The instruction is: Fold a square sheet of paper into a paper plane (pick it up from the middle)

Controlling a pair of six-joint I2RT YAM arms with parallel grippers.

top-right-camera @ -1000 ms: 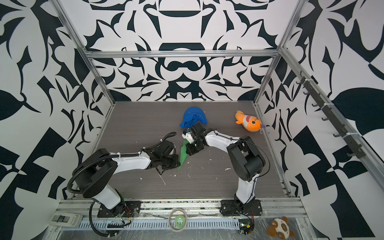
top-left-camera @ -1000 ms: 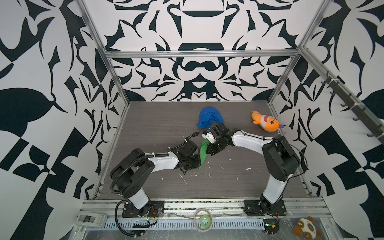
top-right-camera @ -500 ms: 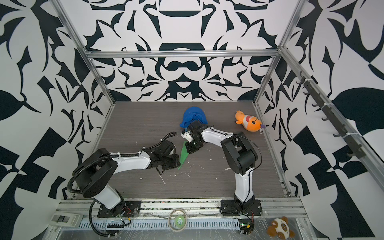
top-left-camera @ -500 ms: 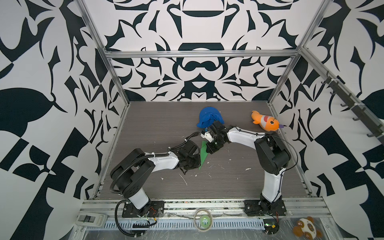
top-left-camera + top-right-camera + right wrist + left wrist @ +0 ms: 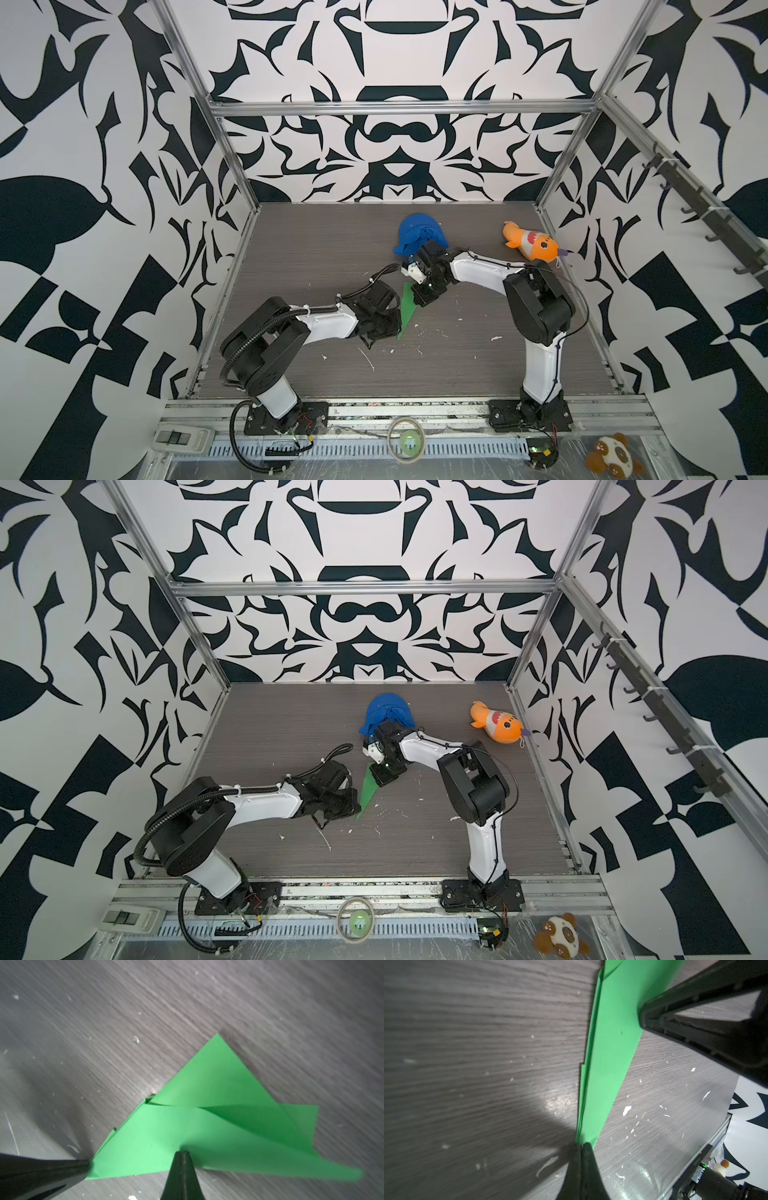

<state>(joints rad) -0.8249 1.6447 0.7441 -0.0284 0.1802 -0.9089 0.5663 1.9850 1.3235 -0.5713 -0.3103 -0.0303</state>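
The bright green sheet of paper (image 5: 407,306) (image 5: 368,789) lies on the table, folded into a long narrow pointed paper plane. In the left wrist view the paper (image 5: 608,1053) tapers down to my left gripper (image 5: 584,1144), which is shut with its tips pressed on the pointed end. My right gripper (image 5: 182,1152) is shut too, its tips pressing down on the wide part of the paper (image 5: 218,1126), where one flap stands slightly lifted. In both top views the left gripper (image 5: 397,330) (image 5: 356,812) is at the near end and the right gripper (image 5: 422,299) (image 5: 380,781) at the far end.
A blue cloth lump (image 5: 417,237) lies just behind the right wrist. An orange plush fish (image 5: 530,245) rests by the right wall. White scraps (image 5: 368,359) dot the dark wood table. Patterned walls close in three sides; a tape roll (image 5: 405,442) lies on the front rail.
The right arm's elbow swung left and its shut gripper shifted a little toward the far end of the paper. The left arm and the paper stayed put.
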